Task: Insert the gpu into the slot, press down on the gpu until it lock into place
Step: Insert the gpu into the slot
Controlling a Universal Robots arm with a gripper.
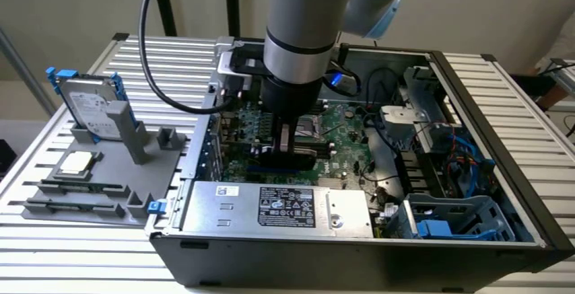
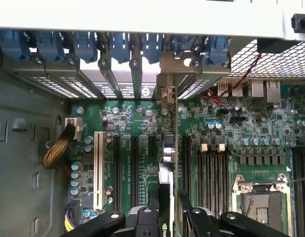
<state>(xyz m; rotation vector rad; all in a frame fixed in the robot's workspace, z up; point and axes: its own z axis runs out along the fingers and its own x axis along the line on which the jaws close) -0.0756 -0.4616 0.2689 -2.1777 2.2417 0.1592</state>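
Observation:
The gpu (image 2: pixel 166 158) is a thin black card seen edge-on, standing upright over the green motherboard (image 2: pixel 137 123). Its metal bracket (image 2: pixel 167 94) sits at the rear slot openings of the case. My gripper (image 2: pixel 167 205) is shut on the gpu, with one black finger (image 2: pixel 153 205) on each side of the card. In the exterior view my gripper (image 1: pixel 289 144) reaches straight down into the open case, and a piece of the bright-blue slot (image 1: pixel 269 169) shows just below it. The card covers the slot in the wrist view, and I cannot tell how deep it sits.
The silver power-supply box (image 1: pixel 279 206) lies close in front of the gripper. Black memory slots (image 2: pixel 214 168) and the CPU socket (image 2: pixel 261 197) flank the card, with a white slot (image 2: pixel 98 168) on the other side. A grey fixture (image 1: pixel 90 179) holding a hard drive (image 1: pixel 90 109) stands at the exterior view's left.

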